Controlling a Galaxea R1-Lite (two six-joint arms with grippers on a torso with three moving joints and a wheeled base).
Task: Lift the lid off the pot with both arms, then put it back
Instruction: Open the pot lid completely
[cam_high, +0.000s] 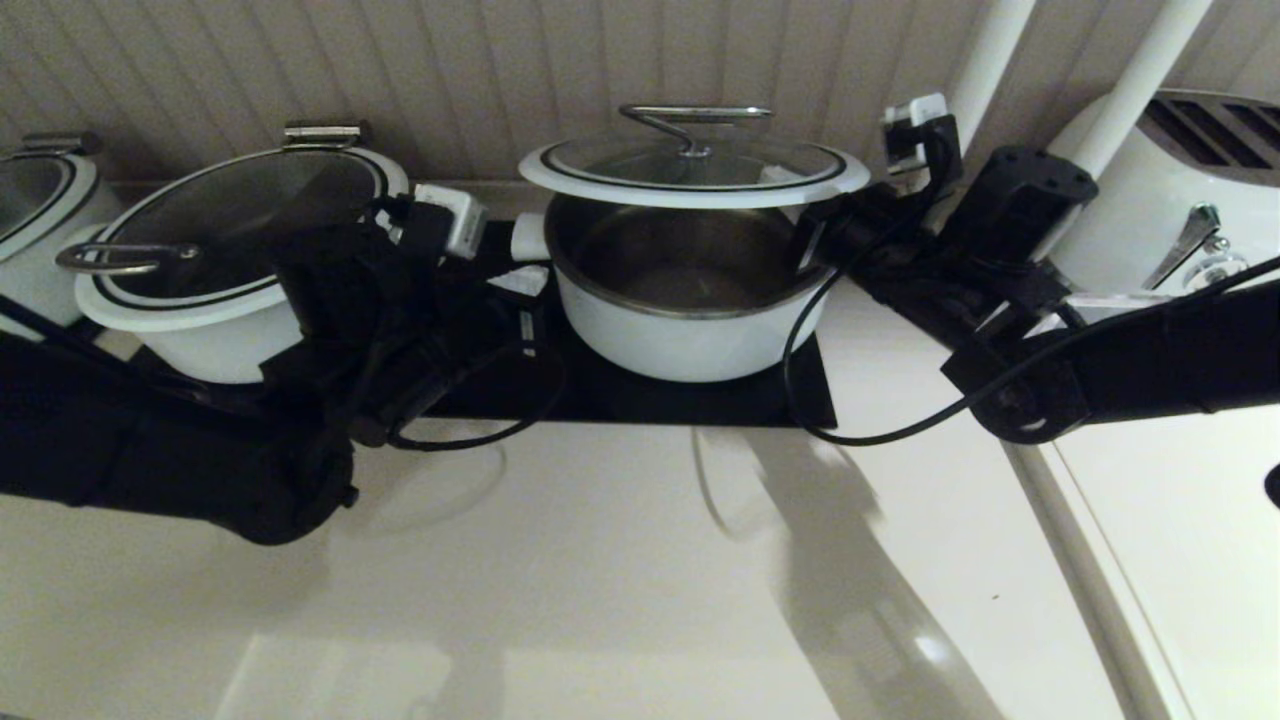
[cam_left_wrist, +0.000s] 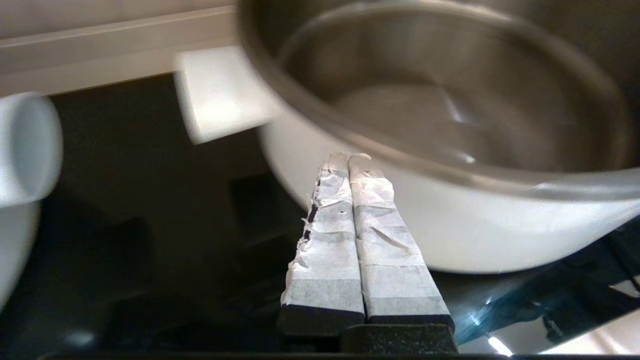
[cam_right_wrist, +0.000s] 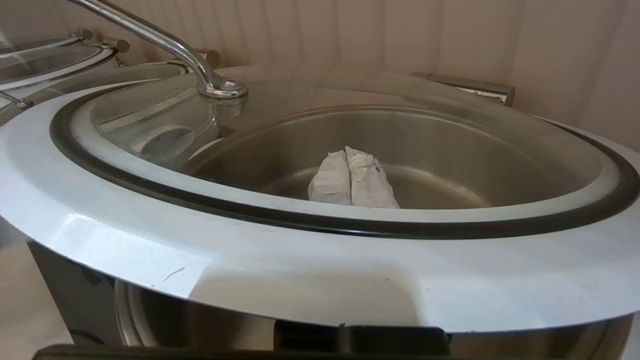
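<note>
The lid (cam_high: 694, 170) floats over the pot (cam_high: 688, 300) near the table's back edge, on the right gripper (cam_right_wrist: 352, 177) (fingers together, under the glass); the left gripper (cam_left_wrist: 350, 165), pressed together too, is off it, so it could tip.

I am seeing the lid (cam_high: 694, 170) hanging above the pot (cam_high: 690, 300), leaving an open gap at the front. The second pot (cam_high: 215, 330) is standing near the left gripper (cam_left_wrist: 350, 160), narrowing that side. The toaster (cam_high: 1170, 190) and wall (cam_high: 500, 60) are closing the right and back. The front counter (cam_high: 600, 560) is lying open.
</note>
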